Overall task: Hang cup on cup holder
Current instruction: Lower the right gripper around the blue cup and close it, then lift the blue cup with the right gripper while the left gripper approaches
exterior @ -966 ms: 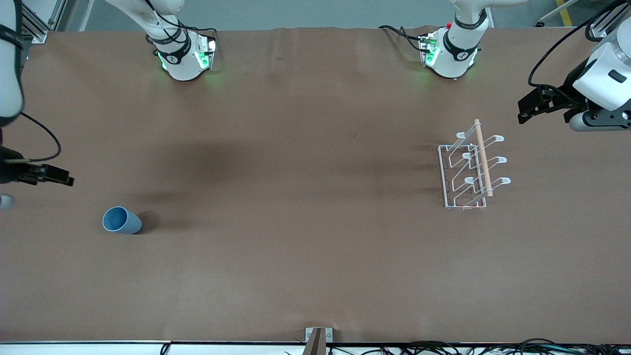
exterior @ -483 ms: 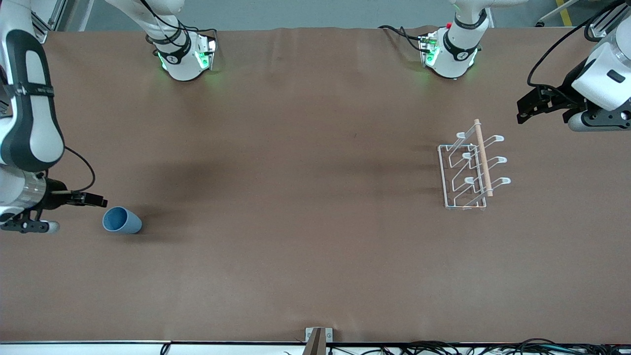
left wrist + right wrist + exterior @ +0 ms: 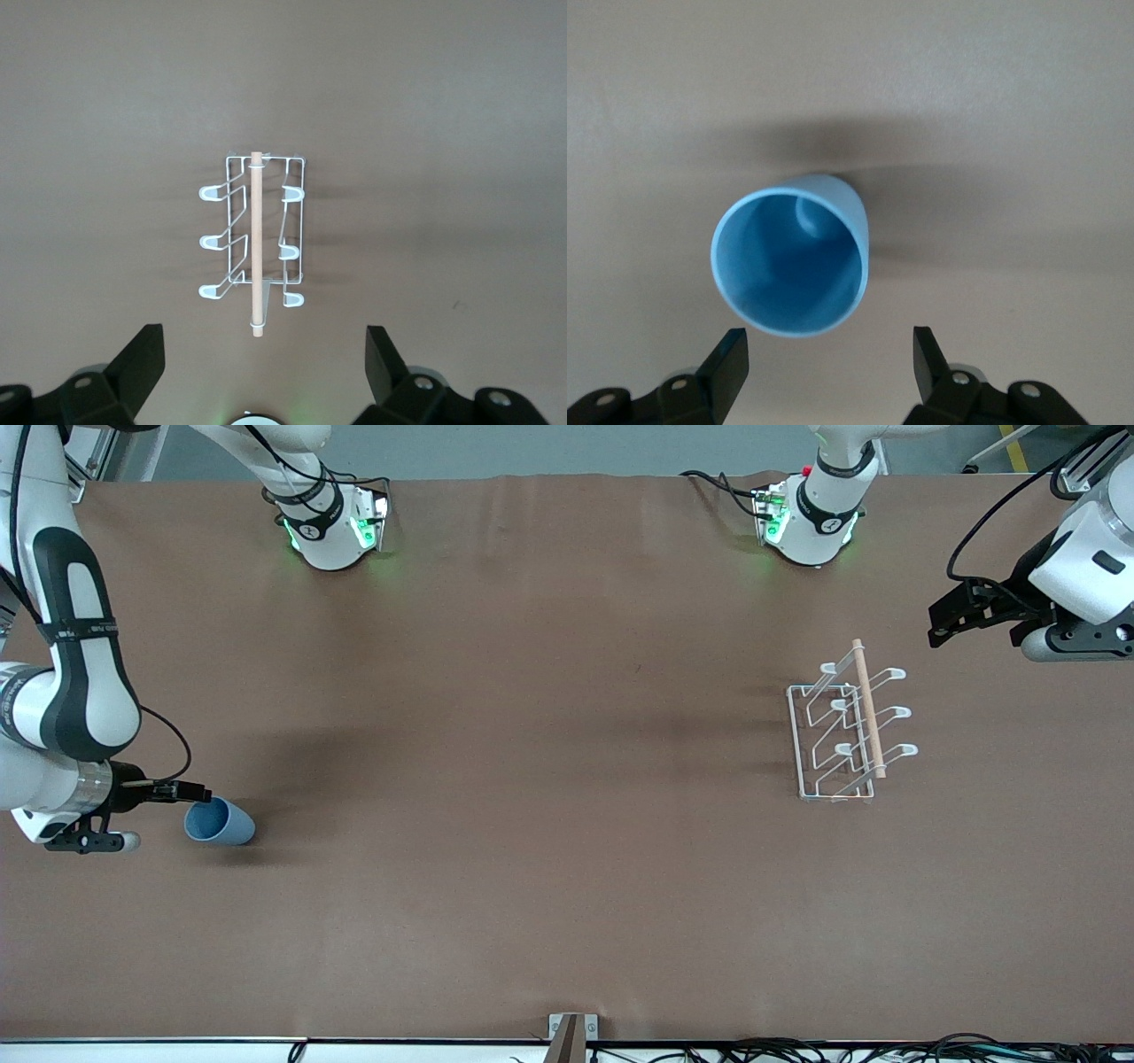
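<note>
The light blue cup (image 3: 219,821) stands upright on the brown table at the right arm's end, its open mouth facing up. The right wrist view looks into the cup (image 3: 790,266); my right gripper (image 3: 831,356) is open, its fingertips just short of the rim and apart from it. The white wire cup holder (image 3: 848,726) with its wooden rod stands at the left arm's end. My left gripper (image 3: 946,618) is open and empty, in the air beside the rack. The left wrist view shows the rack (image 3: 255,245) ahead of my left gripper (image 3: 264,356).
The two arm bases (image 3: 330,524) (image 3: 808,518) stand along the table's edge farthest from the front camera. A small metal bracket (image 3: 571,1035) sits at the table's nearest edge.
My right gripper has come down close to the cup's mouth. The cup, the rack and the left arm have not moved.
</note>
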Robot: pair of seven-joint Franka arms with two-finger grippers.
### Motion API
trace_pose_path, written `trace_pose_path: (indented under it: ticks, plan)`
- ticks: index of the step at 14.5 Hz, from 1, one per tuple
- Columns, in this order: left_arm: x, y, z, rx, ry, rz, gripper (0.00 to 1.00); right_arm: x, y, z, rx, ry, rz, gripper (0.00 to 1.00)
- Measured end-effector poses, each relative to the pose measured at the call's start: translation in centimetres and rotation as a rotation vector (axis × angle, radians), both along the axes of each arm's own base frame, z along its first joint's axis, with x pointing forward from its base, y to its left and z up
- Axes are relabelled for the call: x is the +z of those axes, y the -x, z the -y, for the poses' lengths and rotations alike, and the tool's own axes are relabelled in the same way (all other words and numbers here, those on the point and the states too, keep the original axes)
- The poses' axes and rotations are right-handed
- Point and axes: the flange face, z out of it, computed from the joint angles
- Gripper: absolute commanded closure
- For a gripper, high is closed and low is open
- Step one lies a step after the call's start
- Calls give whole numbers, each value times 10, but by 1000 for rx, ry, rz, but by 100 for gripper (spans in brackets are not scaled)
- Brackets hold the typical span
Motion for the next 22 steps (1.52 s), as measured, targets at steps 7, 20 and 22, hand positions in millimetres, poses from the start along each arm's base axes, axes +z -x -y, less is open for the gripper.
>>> trace_pose_path:
  ticks: [7, 20, 22]
  plan:
    - [-3, -2, 0, 1, 16, -8, 0, -36, -12, 1, -5, 18, 69, 29]
    - [-4, -2, -1, 2, 17, -9, 0, -54, -12, -9, -64, -65, 24, 99]
    - [-4, -2, -1, 2, 17, -9, 0, -43, -14, -17, -66, -82, 1, 99]
